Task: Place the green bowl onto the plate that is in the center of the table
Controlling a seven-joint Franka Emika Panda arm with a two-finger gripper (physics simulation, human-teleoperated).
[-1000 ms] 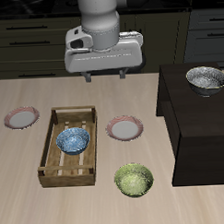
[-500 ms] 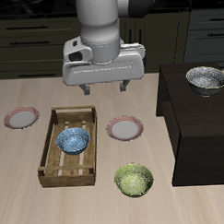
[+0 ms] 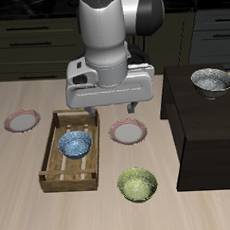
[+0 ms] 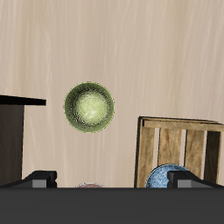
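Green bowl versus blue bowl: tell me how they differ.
The green bowl is olive with a mottled pale inside; the blue bowl has a blue pattern. The green bowl sits on the bare table near its front edge; the blue bowl sits inside the slatted wooden crate. Both are small, round, upright and empty.

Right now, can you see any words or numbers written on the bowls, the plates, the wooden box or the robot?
None: no words, numbers or signs can be read in either view.
The olive-green speckled bowl, the white plate with a pink-red rim, the slatted wooden crate, the blue patterned bowl and the grey robot gripper all show only plain colour or pattern.
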